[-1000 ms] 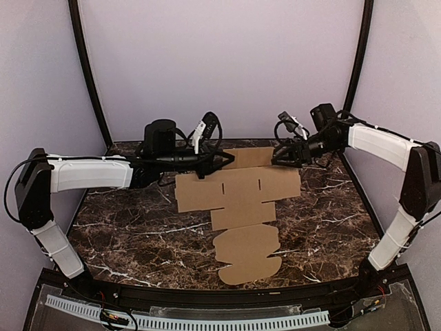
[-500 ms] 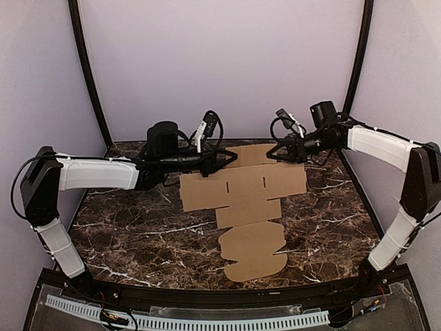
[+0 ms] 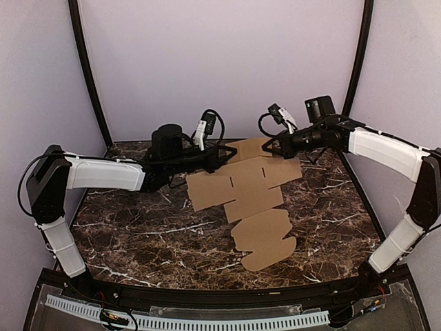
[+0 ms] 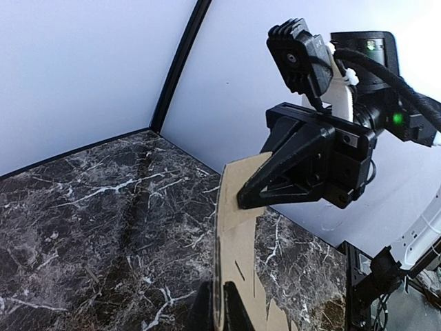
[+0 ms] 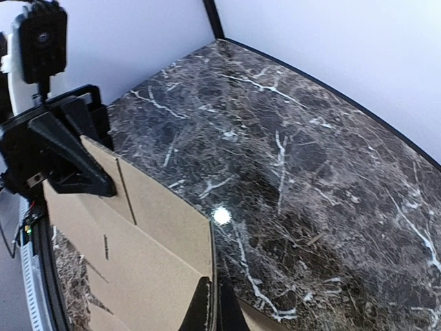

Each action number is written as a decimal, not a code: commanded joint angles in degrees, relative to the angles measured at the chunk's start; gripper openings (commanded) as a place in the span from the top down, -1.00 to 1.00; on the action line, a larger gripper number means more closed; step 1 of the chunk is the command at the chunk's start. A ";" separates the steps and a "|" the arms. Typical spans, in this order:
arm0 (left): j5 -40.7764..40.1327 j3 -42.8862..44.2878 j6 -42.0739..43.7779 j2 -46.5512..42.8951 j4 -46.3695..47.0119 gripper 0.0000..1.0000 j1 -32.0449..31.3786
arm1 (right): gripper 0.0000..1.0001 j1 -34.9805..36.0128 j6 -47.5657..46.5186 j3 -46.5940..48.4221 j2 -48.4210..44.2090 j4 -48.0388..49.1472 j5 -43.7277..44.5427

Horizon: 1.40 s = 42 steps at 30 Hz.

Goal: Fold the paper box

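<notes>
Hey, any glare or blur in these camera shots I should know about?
Right wrist view: a small bright glare spot on the table, next to the box. Left wrist view: right gripper sharp, left gripper at the bottom dark and soft. Top view: even light, faint shadows.

A lab-style robot booth: plain pale walls, black frame poles, marble-patterned tabletop.
</notes>
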 commanded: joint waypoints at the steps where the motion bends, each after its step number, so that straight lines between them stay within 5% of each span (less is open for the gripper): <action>1: -6.76 1.72 -3.07 1.88 1.37 0.98 -1.34 | 1.00 2.56 4.49 1.45 0.10 1.78 13.27; 8: -6.19 1.31 3.30 -0.62 -4.40 0.98 -1.03 | 0.67 -2.90 1.35 4.45 -3.29 -5.44 5.76; 11: 0.37 0.57 6.46 -2.70 -6.42 0.98 0.49 | 0.32 -8.71 -4.59 4.01 -7.16 -8.23 -5.26; 16: 11.25 1.61 11.34 -3.84 -8.23 0.98 1.31 | 0.01 -12.74 -15.78 1.28 -11.30 -8.59 -11.34; 29: 16.86 0.85 9.41 -4.87 -2.80 0.98 1.27 | 0.06 -12.54 -19.58 6.03 1.78 -11.27 -15.75; 42: 15.24 2.17 6.21 -2.15 0.01 0.98 1.25 | -0.02 -7.78 -24.44 2.99 -1.31 -14.11 -25.62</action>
